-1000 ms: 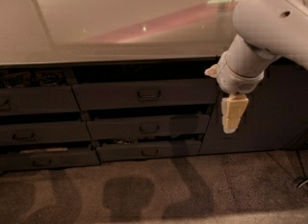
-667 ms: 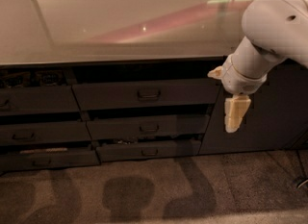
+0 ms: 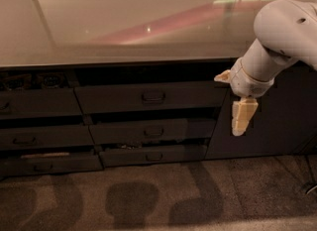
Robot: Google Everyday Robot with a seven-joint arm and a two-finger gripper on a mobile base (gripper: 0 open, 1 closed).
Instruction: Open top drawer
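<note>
1. Shows wide dark grey-brown top drawer [image 3: 114, 98] at centre frame, just beneath glossy beige tabletop [image 3: 124, 22].
2. Places cream-tipped white claw [image 3: 239, 129] at right of frame, pointing down, apart from top drawer; spread.

A glossy counter [image 3: 124, 22] runs across the top, with a pink streak [image 3: 163, 22] reflected in it. Below it at the left are three drawers: the upper left drawer [image 3: 34, 102] shows dark clutter [image 3: 29, 80] above its front, the mid left drawer [image 3: 39, 137] sits under it, and the low left drawer [image 3: 47, 164] has a pale strip [image 3: 44, 154] along its top edge. Two slim centre drawers [image 3: 148, 131] are stacked lower down. At the right is a plain door [image 3: 282, 131], and the gripper [image 3: 241, 121] hangs before its left edge. Round shadows [image 3: 131, 202] lie on the carpet [image 3: 59, 210].
</note>
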